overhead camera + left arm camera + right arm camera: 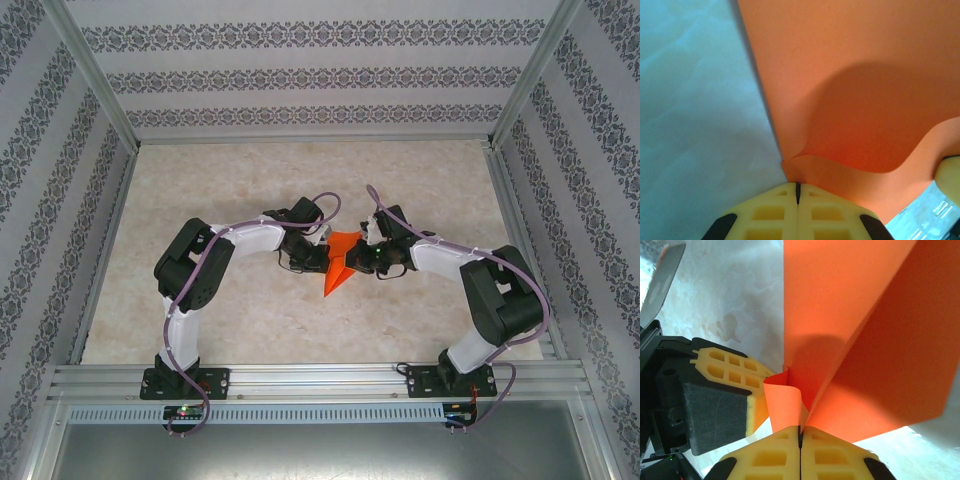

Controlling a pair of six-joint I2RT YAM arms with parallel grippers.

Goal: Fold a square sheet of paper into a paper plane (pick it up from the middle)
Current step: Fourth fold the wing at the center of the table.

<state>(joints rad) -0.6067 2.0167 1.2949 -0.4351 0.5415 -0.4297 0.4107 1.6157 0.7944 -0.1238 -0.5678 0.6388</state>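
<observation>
Pinching a curled edge, your left gripper has its jaws closed on the orange paper plane, at the middle of the table between both arms. Your right gripper clamps the neighbouring fold, so 2 grips likely brace the crease.

Both arms have white links, black joints, purple cables and pale yellow grid-pocketed fingers.
</observation>
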